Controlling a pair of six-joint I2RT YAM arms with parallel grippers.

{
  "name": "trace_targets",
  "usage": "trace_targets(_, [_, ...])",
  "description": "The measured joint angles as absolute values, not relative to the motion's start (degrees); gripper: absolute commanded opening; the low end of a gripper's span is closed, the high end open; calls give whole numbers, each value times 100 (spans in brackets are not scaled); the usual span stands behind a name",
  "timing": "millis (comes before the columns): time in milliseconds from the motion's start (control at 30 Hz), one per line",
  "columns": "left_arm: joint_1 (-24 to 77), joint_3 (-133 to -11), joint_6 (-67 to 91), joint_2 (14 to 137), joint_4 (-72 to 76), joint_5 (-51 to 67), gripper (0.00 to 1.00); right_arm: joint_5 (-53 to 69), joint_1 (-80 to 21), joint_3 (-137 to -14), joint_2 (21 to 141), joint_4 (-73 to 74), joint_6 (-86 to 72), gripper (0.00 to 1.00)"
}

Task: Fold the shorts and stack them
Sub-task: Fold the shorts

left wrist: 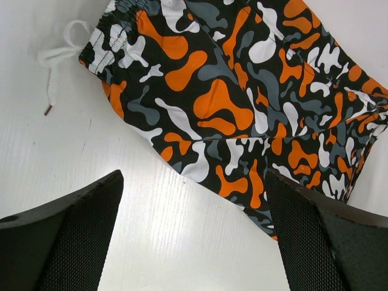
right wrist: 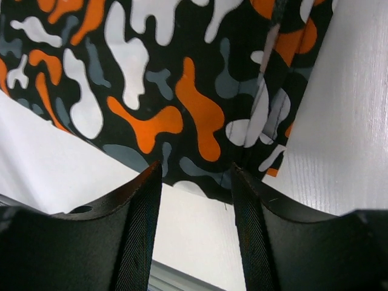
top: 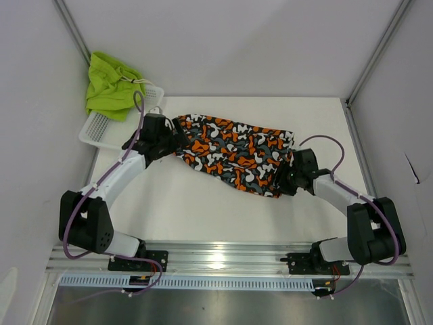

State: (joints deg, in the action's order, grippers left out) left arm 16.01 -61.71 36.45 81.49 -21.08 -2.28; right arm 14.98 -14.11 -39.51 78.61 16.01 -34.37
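Note:
The camo shorts [top: 233, 152] lie spread on the white table, waistband and white drawstring [left wrist: 57, 60] at the left end and leg hems at the right. They also show in the left wrist view [left wrist: 242, 97] and the right wrist view [right wrist: 157, 85]. My left gripper [top: 170, 139] is at the waistband end, jaws wide open and empty over bare table [left wrist: 194, 212]. My right gripper [top: 287, 177] is at the hem end, open, with its fingertips [right wrist: 197, 176] touching the hem edge. The lime green shorts [top: 111, 84] lie bunched on the basket at the back left.
A white plastic mesh basket [top: 98, 130] stands at the back left corner of the table, partly under the green shorts. Grey walls with metal frame posts close in the table on the left, right and back. A metal rail [top: 223, 257] runs along the near edge.

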Motion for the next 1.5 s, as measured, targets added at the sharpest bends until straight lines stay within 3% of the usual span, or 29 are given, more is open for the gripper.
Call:
trace_targets(567, [1791, -6158, 3645, 8147, -2112, -395, 99, 1406, -1363, -3605, 7850, 1382, -3505, 49])
trace_targets(833, [1800, -6158, 3642, 8147, -2112, -445, 99, 1503, -1363, -3601, 7924, 1120, -3586, 25])
trace_targets(933, [1800, -6158, 3642, 8147, -2115, -445, 99, 1555, -1363, -3601, 7931, 1100, -3581, 0])
trace_targets(1500, [1800, -6173, 3638, 8309, -2211, -615, 99, 613, -1203, -3400, 6851, 2471, -3341, 2])
